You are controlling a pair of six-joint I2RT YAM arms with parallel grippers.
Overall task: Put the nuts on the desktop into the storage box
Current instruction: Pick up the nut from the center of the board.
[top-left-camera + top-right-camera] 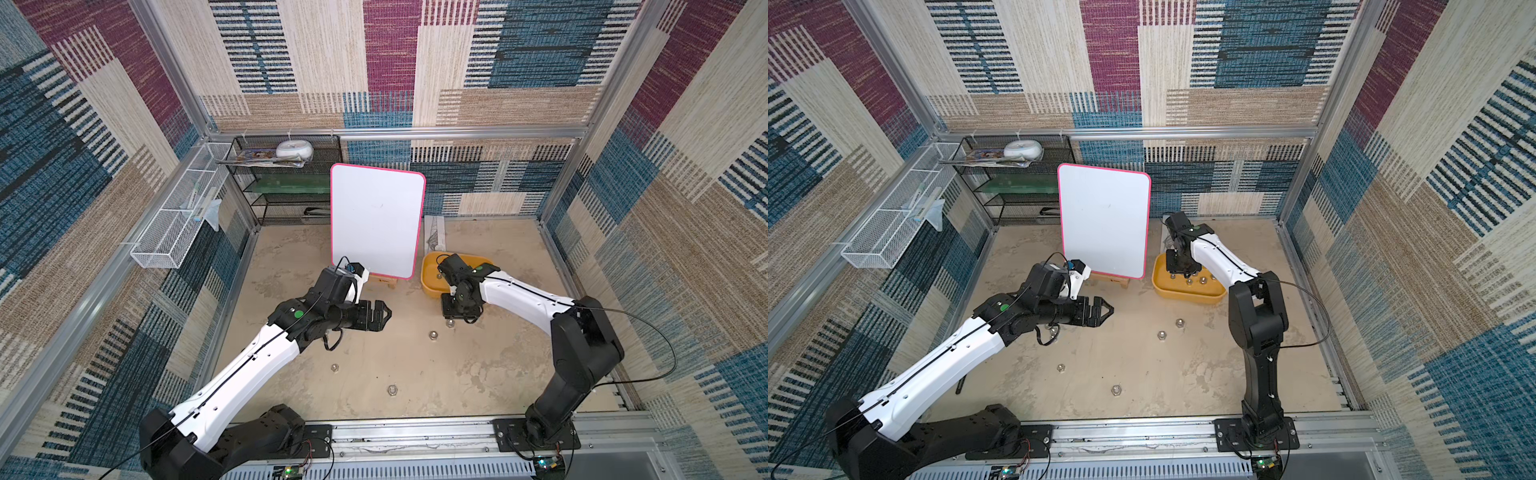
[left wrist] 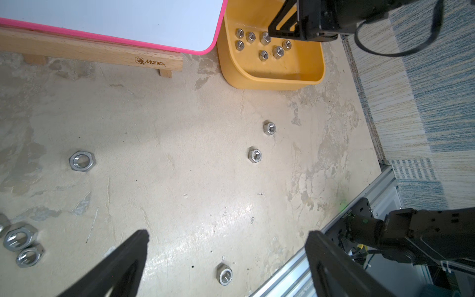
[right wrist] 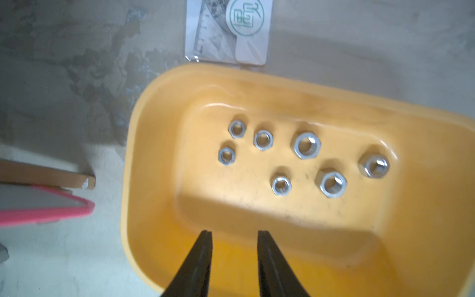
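The yellow storage box [image 1: 1187, 297] [image 1: 430, 274] stands at the back right of the beige desktop [image 1: 415, 365]. Several silver nuts [image 3: 307, 145] [image 2: 278, 51] lie inside it. My right gripper [image 3: 234, 232] [image 1: 1177, 272] hangs over the box, its jaws a little apart with nothing between them. More nuts lie loose on the desktop [image 1: 433, 334] [image 1: 392, 389] [image 1: 1060, 367] [image 2: 82, 160], and two lie together [image 2: 19, 236]. My left gripper [image 2: 228, 235] [image 1: 388, 313] hovers wide open over mid-desktop, and one nut [image 2: 225, 273] lies below its gap.
A pink-rimmed whiteboard [image 1: 376, 220] on a wooden stand [image 2: 102, 55] stands just left of the box. A black mesh rack [image 1: 286, 183] and a white wire basket [image 1: 174, 224] are at the back left. A printed packet [image 3: 228, 30] lies behind the box. An aluminium rail [image 1: 415, 432] borders the front.
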